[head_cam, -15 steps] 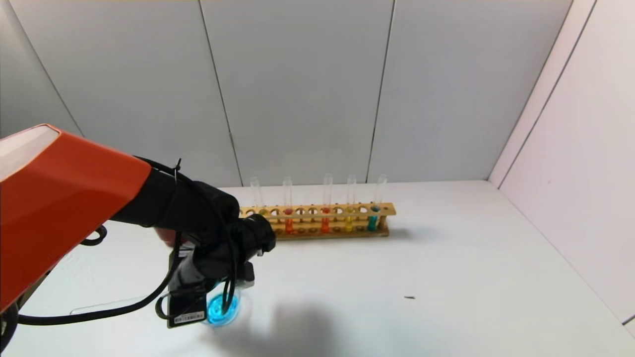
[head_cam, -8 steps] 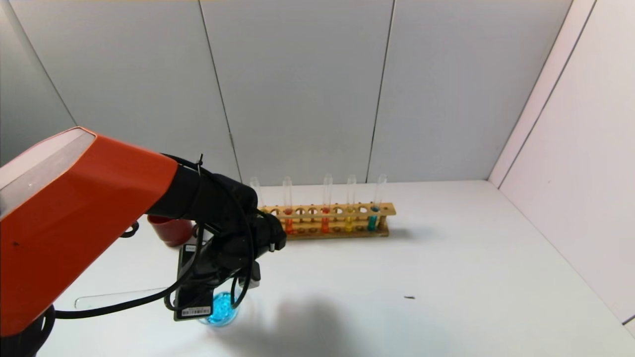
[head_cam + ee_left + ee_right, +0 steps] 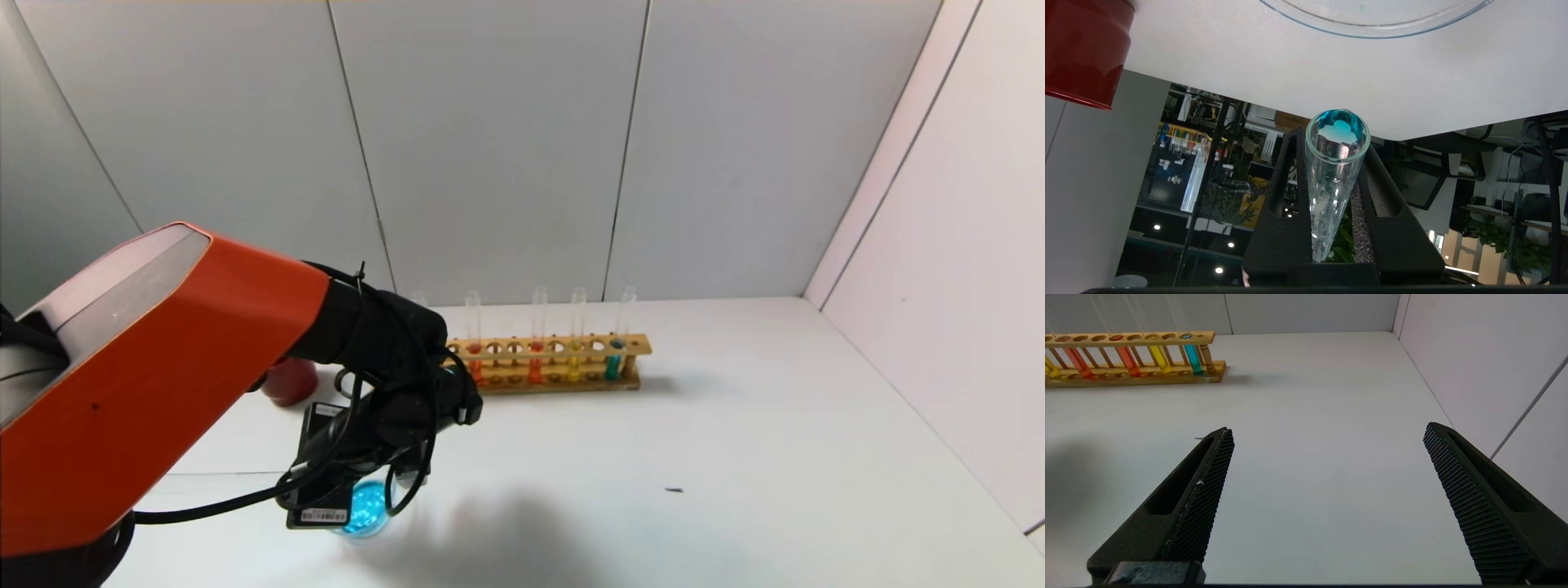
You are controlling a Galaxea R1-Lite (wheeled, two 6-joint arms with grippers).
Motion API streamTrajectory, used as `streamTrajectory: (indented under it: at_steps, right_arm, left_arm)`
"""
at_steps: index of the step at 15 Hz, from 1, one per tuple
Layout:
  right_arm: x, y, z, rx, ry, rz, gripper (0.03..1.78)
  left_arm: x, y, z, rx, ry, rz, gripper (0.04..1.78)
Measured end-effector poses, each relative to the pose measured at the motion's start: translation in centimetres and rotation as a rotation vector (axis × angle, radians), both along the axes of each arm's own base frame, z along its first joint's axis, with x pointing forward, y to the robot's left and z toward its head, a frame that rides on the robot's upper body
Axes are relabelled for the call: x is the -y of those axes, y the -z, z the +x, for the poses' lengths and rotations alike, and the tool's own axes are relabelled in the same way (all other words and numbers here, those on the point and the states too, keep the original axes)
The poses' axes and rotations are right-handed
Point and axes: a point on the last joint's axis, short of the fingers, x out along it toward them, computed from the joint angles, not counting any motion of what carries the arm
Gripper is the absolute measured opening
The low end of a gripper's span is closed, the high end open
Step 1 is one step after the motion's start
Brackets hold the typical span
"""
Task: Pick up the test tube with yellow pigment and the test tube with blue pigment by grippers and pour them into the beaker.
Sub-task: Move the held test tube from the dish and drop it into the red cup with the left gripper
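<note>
My left gripper [image 3: 359, 461] hangs just above the beaker [image 3: 365, 508], a low clear glass with cyan-blue liquid in it. In the left wrist view the gripper [image 3: 1333, 139] is shut on the test tube with blue pigment [image 3: 1331, 183], a clear tube with blue showing at its far end. The beaker's rim [image 3: 1372, 30] shows close by. A test tube with yellow pigment [image 3: 575, 363] stands in the wooden rack [image 3: 563, 382]. It also shows in the right wrist view [image 3: 1160, 359]. My right gripper [image 3: 1327, 428] is open and empty above bare table.
The rack also holds two orange-red tubes [image 3: 535, 363] and a teal-blue tube [image 3: 614, 362] at its right end. A dark red cup [image 3: 290, 381] stands behind my left arm. Walls close off the back and right of the white table [image 3: 735, 457].
My left arm has shifted only a little, still covering part of the red cup and the rack's left end. The gripper has stayed over the beaker.
</note>
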Motion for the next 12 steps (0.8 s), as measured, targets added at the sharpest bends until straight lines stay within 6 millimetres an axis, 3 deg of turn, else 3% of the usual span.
streamTrajectory:
  at_steps: [12]
  right_arm:
    - [0.00,0.00,0.00,0.000,0.000,0.000,1.70]
  left_arm:
    - [0.47,0.36,0.19,-0.013,0.005,0.010,0.32]
